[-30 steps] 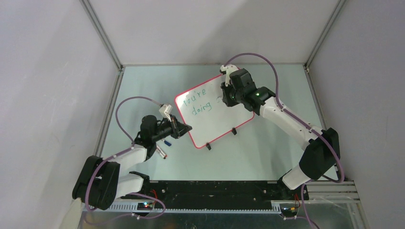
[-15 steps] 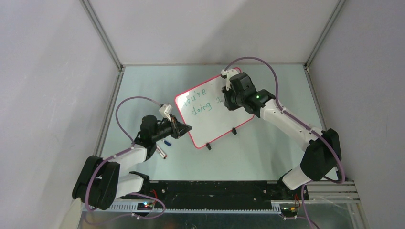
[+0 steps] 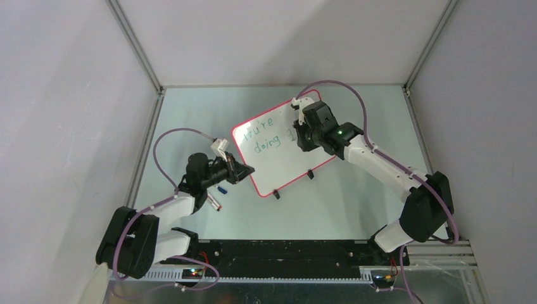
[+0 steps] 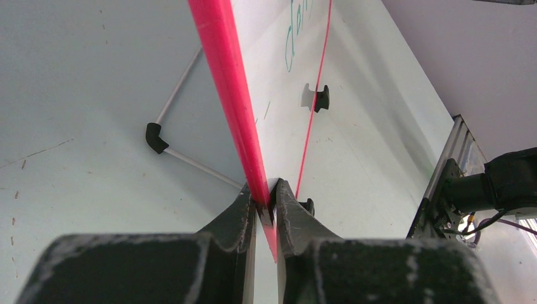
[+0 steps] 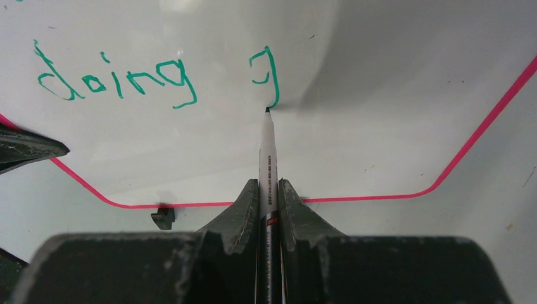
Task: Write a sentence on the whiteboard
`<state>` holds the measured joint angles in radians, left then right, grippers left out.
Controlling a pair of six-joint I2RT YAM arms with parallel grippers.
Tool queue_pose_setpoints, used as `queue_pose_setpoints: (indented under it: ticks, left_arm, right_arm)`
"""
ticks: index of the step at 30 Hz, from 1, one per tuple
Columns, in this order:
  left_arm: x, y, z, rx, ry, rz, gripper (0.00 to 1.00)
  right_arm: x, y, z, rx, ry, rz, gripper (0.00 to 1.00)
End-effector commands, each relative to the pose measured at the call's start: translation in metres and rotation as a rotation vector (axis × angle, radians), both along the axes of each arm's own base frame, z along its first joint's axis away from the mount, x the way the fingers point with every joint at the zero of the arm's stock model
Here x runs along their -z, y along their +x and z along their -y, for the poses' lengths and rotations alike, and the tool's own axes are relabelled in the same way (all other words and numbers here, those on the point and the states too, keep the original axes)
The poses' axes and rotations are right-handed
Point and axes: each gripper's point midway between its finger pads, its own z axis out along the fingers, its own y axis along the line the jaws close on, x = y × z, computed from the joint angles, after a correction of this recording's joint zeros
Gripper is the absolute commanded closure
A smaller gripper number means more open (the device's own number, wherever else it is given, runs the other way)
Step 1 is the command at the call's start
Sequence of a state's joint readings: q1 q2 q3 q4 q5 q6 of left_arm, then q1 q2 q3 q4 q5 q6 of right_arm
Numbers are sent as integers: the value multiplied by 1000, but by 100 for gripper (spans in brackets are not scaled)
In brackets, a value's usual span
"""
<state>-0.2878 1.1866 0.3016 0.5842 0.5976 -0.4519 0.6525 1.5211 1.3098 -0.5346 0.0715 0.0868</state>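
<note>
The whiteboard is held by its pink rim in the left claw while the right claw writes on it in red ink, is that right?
Not quite: the ink is green. The right wrist view shows the marker in the right gripper below green letters on the whiteboard. The left gripper does pinch the pink rim.

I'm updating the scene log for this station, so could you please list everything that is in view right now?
whiteboard: one, white with a red-pink rim, mid-table
writing: two lines, green, on the whiteboard's face; the lower line reads "doing g"
clip feet: two, black, on the whiteboard's near edge
marker: one, white barrel, dark tip at the last green letter
small items: two, one blue and one whitish, on the table by the left arm; too small to identify
table: one, pale green
left gripper: one, black, shut on the whiteboard's rim
right gripper: one, black, shut on the marker
</note>
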Motion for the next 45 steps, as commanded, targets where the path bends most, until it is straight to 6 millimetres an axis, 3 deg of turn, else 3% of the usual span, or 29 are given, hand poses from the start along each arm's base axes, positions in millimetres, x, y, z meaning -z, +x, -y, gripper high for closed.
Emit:
queue_pose_setpoints:
  ticks: [1,14,26,45]
  left_arm:
    - [19,15,-20,-92,120,18,98]
    - [20,15,-20,-94,120,16,98]
    - [20,15,-19,-92,120,15,98]
    - [21,15,-20,-94,124,11,98]
  right_arm:
    - [-16,-3,-9,-15,51,38,100]
    - [-28,-1,-19,-43,84,62,100]
    - [-61,4,-1,-13,163,113,100]
    - [-56,25,-6,1,142,109,100]
